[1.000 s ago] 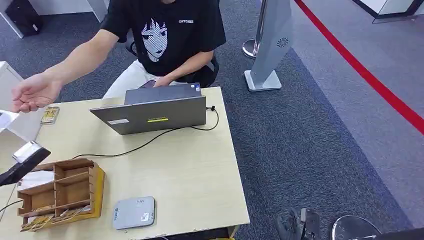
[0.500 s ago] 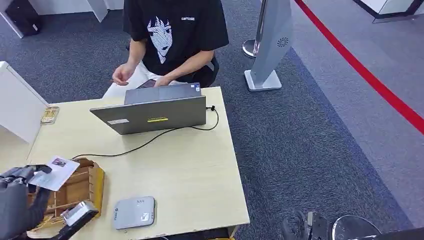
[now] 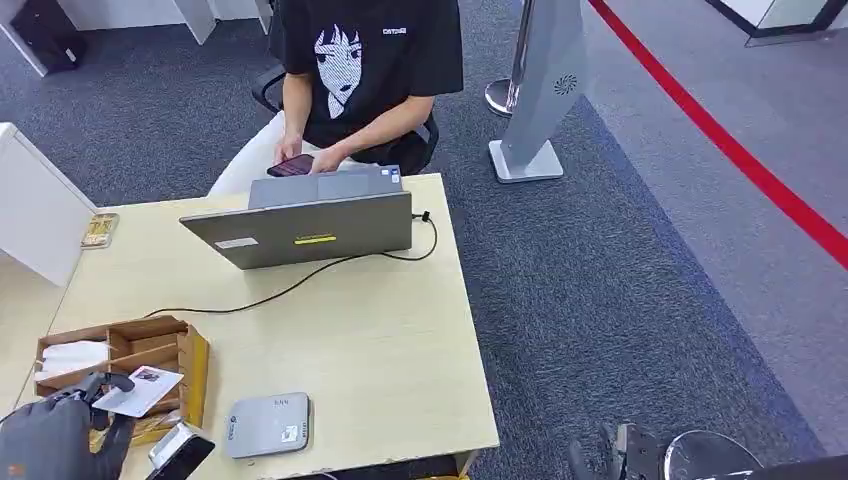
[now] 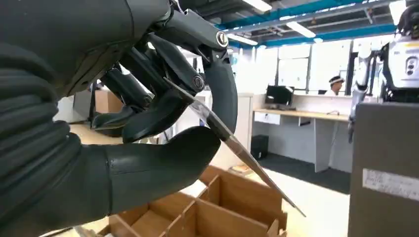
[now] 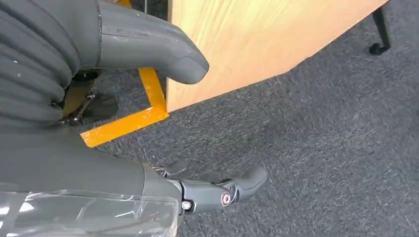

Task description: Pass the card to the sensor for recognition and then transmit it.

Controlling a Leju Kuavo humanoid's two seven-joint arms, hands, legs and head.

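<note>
My left hand [image 3: 55,440] is at the near left corner of the table and pinches a white card [image 3: 140,390] by one end. The card hangs just over the wooden compartment box [image 3: 150,335]. In the left wrist view the card [image 4: 237,148] shows edge-on between the thumb [image 4: 158,163] and the dark fingers [image 4: 217,84], with the box [image 4: 222,207] below it. The grey flat sensor [image 3: 268,425] lies on the table to the right of the box, apart from the card. My right hand [image 5: 74,168] hangs beside the table's edge over the carpet, fingers apart, holding nothing.
A grey laptop [image 3: 300,228] stands at the table's far side, its black cable [image 3: 290,288] running across the top. A person [image 3: 365,70] sits behind it with a phone. A white partition [image 3: 30,215] and a small card tray [image 3: 100,230] are at the far left.
My left hand has come down from the far left with the card to just over the box. The person's outstretched arm has drawn back to the phone.
</note>
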